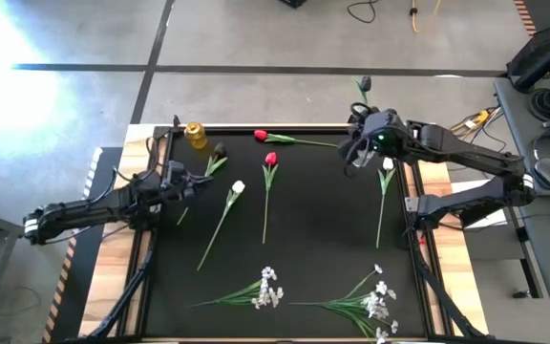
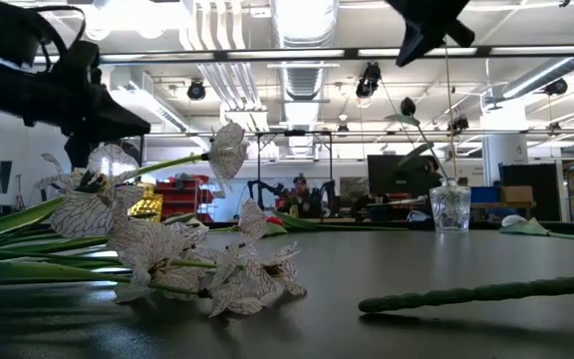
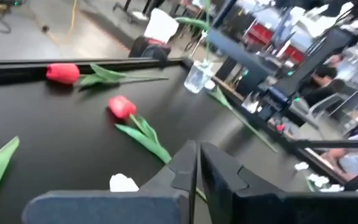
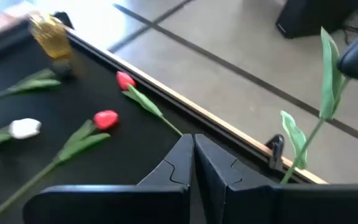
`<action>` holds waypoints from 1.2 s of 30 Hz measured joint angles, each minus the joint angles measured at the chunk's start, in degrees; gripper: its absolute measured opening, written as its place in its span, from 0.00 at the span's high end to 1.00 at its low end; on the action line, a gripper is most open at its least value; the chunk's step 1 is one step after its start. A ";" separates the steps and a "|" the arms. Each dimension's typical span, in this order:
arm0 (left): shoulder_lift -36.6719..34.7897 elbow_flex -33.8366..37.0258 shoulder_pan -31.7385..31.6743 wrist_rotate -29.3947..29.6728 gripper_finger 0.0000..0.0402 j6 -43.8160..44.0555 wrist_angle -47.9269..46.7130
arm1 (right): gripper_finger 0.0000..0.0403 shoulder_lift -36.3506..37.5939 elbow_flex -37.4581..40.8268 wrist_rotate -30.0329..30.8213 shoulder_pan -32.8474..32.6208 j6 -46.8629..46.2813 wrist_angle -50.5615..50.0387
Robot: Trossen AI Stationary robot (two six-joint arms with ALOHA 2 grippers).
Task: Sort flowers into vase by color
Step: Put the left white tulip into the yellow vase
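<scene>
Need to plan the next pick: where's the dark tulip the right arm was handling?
High view: the dark tulip is at the table's far right corner, beside the right gripper, standing in the clear vase.

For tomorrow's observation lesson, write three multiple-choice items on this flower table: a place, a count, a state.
1. Where does the gold vase stand? A) at the middle of the mat B) at a corner of the mat C) on the floor
2. How many red tulips lie on the mat? A) one B) two C) four
3. The dark tulip at the glass vase: A) lies flat B) stands in it C) hangs upside down

Key: B, the high view shows it at that corner. B, two red heads show. B, the low view shows its stem rising from the glass.
</scene>
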State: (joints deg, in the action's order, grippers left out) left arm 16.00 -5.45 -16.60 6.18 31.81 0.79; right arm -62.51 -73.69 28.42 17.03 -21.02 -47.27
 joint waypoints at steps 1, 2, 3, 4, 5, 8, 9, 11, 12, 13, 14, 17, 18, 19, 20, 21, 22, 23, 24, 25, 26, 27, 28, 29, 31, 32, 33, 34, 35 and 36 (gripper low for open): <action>1.42 -1.31 0.00 -0.68 0.99 -0.05 -1.13 | 0.98 0.43 -0.53 -0.02 -0.30 0.08 0.00; 2.91 -2.71 -0.01 -1.49 0.99 -0.19 -2.56 | 0.98 0.79 -1.10 -0.22 -0.51 0.35 -0.04; 4.56 -4.14 0.00 -2.33 1.00 -0.17 -4.37 | 0.98 1.19 -1.65 -0.61 -0.69 0.68 -0.07; 6.40 -5.68 0.00 -2.92 1.00 -0.14 -6.31 | 0.98 1.65 -2.30 -1.50 -0.74 0.80 -0.41; 8.35 -7.26 0.00 -3.48 1.00 -0.05 -8.58 | 0.98 2.15 -2.84 -2.35 -0.81 1.01 -0.73; 14.49 -11.71 0.00 -5.97 1.00 0.03 -15.16 | 0.98 3.57 -4.36 -4.55 -0.81 1.23 -1.64; 16.53 -12.92 0.00 -6.72 1.00 0.26 -16.84 | 0.98 4.05 -4.68 -4.85 -0.81 1.27 -2.11; 20.92 -15.55 0.01 -7.35 1.00 0.89 -20.61 | 0.98 5.13 -4.97 -4.92 -0.81 1.45 -2.29; 22.97 -16.79 0.00 -7.34 1.00 1.31 -22.18 | 0.98 5.61 -5.09 -4.92 -0.81 1.49 -2.29; 25.13 -18.09 0.00 -7.32 1.00 1.69 -23.54 | 0.98 6.13 -5.24 -4.92 -0.81 1.49 -2.30; 27.03 -19.33 0.00 -7.31 1.00 1.94 -24.87 | 0.98 6.66 -5.39 -4.90 -0.81 1.49 -2.27; 32.55 -22.49 0.00 -7.33 1.00 2.14 -27.78 | 0.98 7.90 -5.53 -5.89 -0.81 1.07 -2.16; 34.19 -23.39 0.00 -7.31 1.00 2.16 -28.03 | 0.98 8.06 -5.53 -6.40 -0.81 0.84 -2.21; 35.89 -24.25 0.00 -7.32 1.00 2.36 -28.34 | 0.98 8.18 -5.53 -6.43 -0.81 0.52 -2.23; 37.49 -25.08 0.00 -7.31 0.99 2.95 -28.60 | 0.98 8.19 -5.51 -6.51 -0.81 0.18 -2.41; 39.07 -25.84 0.00 -7.32 0.98 3.44 -28.87 | 0.98 8.12 -5.47 -6.57 -0.81 -0.02 -2.60; 40.55 -26.57 0.00 -7.33 0.97 3.80 -29.17 | 0.98 7.99 -5.46 -6.59 -0.81 -0.07 -2.62; 42.01 -27.28 0.00 -7.33 0.95 4.05 -29.34 | 0.98 7.78 -5.46 -6.60 -0.81 -0.25 -2.64; 43.43 -27.95 0.00 -7.33 0.94 4.51 -29.41 | 0.98 7.61 -5.46 -6.62 -0.81 -0.24 -2.74; 44.90 -28.53 0.00 -7.33 0.92 4.89 -29.44 | 0.98 7.41 -5.46 -6.95 -0.79 -0.23 -3.01; 46.42 -28.97 0.00 -7.33 0.90 5.32 -29.59 | 0.98 7.20 -5.44 -7.56 -0.78 -0.05 -3.24; 47.95 -29.32 0.00 -7.33 0.87 5.80 -29.84 | 0.98 7.07 -5.43 -8.10 -0.81 0.01 -3.38; 49.59 -29.66 0.00 -7.33 0.85 6.24 -29.85 | 0.98 6.90 -5.42 -8.13 -0.81 0.04 -3.48; 51.34 -30.10 0.00 -7.33 0.83 6.43 -29.89 | 0.98 6.83 -5.42 -8.22 -0.81 0.04 -3.48; 54.70 -31.09 0.00 -7.48 0.79 6.46 -29.86 | 0.98 6.67 -5.42 -8.28 -0.81 -0.02 -3.46; 56.43 -31.72 0.00 -7.92 0.77 6.45 -29.86 | 0.98 6.58 -5.42 -8.30 -0.79 -0.02 -3.45; 58.15 -32.41 0.00 -8.34 0.76 6.41 -29.80 | 0.98 6.52 -5.42 -8.40 -0.78 -0.01 -3.48; 59.78 -33.12 0.00 -8.45 0.74 6.29 -29.84 | 0.98 6.41 -5.42 -8.56 -0.78 -0.01 -3.48; 61.35 -33.98 0.04 -8.54 0.73 6.06 -29.89 | 0.98 6.27 -5.42 -8.88 -0.78 0.00 -3.47; 62.77 -34.86 0.04 -8.68 0.71 5.55 -29.83 | 0.98 6.18 -5.42 -9.00 -0.81 -0.01 -3.47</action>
State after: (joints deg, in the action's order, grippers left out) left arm 78.77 -40.30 -16.56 -2.50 37.37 -29.04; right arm -56.33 -79.11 19.43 16.23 -21.02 -50.73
